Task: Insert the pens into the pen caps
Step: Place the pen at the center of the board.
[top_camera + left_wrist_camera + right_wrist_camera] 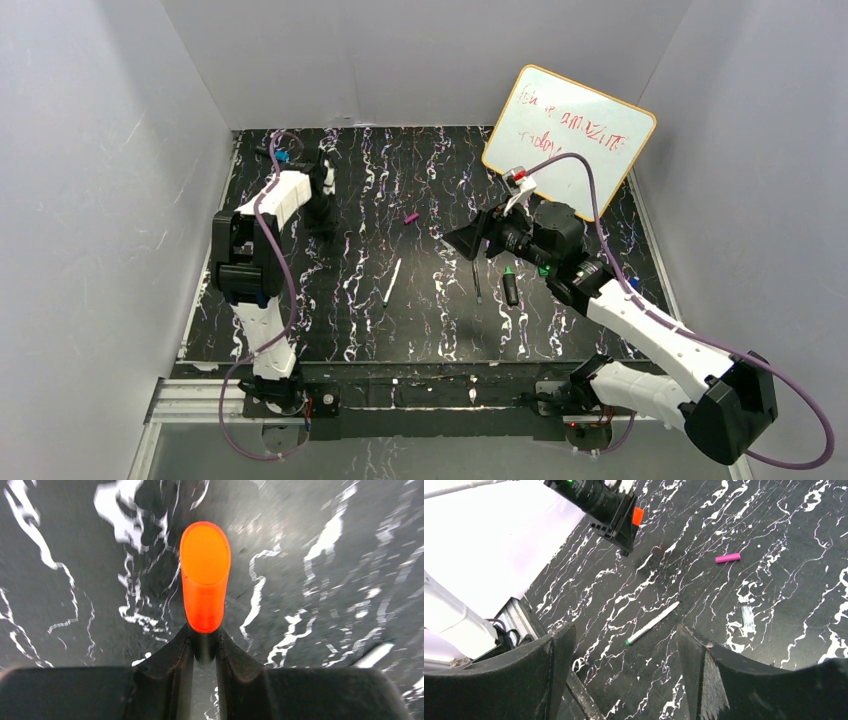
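Orange-tipped marker [205,575] is sitting in the left gripper [205,637], whose fingers are clamping narrowly on its black shaft, at the upper left of the overhead view over the black marbled table [340,330]. The right gripper [624,630] is hanging right of centre with its fingers spread wide, holding nothing. A white pen [391,282] is lying mid-table. A dark slim pen [476,280] and a green-tipped marker [510,287] are lying to its right. A purple cap [410,218] is resting above the white pen, apart from it.
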You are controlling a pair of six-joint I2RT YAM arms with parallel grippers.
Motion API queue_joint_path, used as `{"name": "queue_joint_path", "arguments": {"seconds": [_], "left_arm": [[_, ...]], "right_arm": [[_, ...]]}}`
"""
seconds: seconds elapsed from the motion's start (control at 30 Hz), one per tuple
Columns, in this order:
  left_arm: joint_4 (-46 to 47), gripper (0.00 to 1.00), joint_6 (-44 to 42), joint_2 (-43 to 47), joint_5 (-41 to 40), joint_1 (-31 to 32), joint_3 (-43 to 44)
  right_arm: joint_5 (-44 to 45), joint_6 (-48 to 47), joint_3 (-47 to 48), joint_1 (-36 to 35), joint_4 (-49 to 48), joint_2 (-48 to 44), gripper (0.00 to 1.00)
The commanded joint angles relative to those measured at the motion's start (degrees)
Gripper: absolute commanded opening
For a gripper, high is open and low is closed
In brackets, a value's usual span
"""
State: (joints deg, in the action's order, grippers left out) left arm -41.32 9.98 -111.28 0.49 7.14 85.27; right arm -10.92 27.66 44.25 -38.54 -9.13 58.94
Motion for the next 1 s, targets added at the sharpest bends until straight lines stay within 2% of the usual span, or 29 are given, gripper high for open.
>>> {"name": "queue_joint_path", "arguments": {"seconds": [0.0, 0.3, 0.47, 0.63, 0.83, 0.97], "left_arm": [[-3.9, 0.00, -0.5, 2.2, -4.3, -0.9, -6.2], [-4.6, 0.00, -2.1, 2.6, -6.0, -3.2, -7.4], [-5.9, 0.34, -3.4, 2.0, -7.7, -3.7, -6.5], [-6.3, 0.53, -3.9, 1.9, -8.9, -4.2, -5.6], [-5.4, 0.60, -2.9, 5.6, -10.6, -4.3, -2.9], [-2.0, 0.67, -2.9, 13.6, -1.9, -4.2, 0.0]], "right_arm": [[-1.5, 1.2, -0.5, 0.0, 1.5, -2.6, 0.81], [-3.0, 0.1, 0.7, 0.0, 4.1, -3.1, 0.81], [-3.3, 0.5, 0.0, -0.1, 4.1, -3.5, 0.81], [-3.4, 0.8, -0.6, -0.1, 4.3, -3.8, 0.81], [-3.8, 0.4, -1.2, -0.1, 4.8, -4.0, 0.81], [-4.2, 0.2, -1.9, 0.0, 4.8, -3.8, 0.81]]}}
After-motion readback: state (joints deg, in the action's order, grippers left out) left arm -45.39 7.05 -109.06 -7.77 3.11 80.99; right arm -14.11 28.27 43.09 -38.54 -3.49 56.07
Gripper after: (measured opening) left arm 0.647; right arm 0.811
